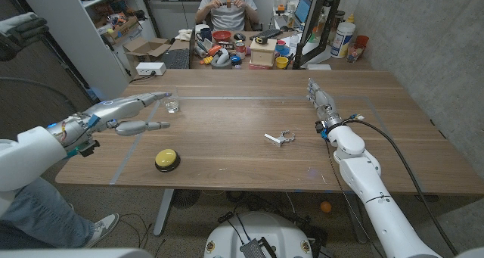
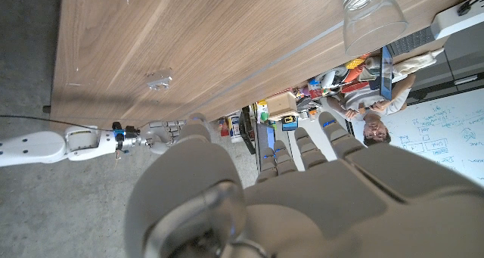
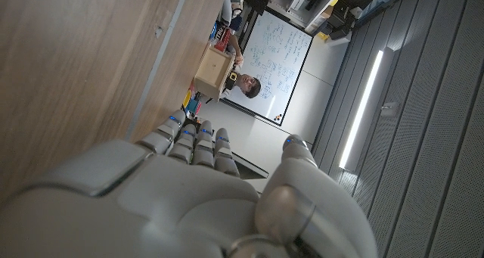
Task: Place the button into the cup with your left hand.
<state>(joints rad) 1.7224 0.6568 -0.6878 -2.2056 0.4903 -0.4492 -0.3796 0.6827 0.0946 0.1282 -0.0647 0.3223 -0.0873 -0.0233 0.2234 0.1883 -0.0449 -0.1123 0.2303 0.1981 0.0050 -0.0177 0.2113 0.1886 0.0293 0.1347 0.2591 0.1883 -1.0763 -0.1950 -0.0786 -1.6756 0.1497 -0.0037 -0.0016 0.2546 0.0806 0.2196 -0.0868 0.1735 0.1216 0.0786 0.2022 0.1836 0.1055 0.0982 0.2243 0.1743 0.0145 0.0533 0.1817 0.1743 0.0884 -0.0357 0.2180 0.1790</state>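
Note:
The button (image 1: 166, 160), a yellow dome on a black base, sits near the table's front edge on the left. The cup (image 1: 173, 105), a small clear glass, stands farther back; it also shows as a clear glass cup (image 2: 373, 16) in the left wrist view. My left hand (image 1: 128, 113) hovers to the left of the cup and behind the button, fingers stretched out and apart, thumb below, holding nothing. In its own wrist view the left hand (image 2: 302, 197) is seen from behind. My right hand (image 1: 321, 101) lies at the right with straight fingers and is empty.
A small metal clip (image 1: 280, 138) lies mid-table, seen too as a metal clip (image 2: 159, 80) in the left wrist view. A cluttered desk (image 1: 249, 50) with a seated person (image 1: 225, 8) stands behind the table (image 1: 227, 171). My right arm (image 2: 45, 144) crosses the left wrist view.

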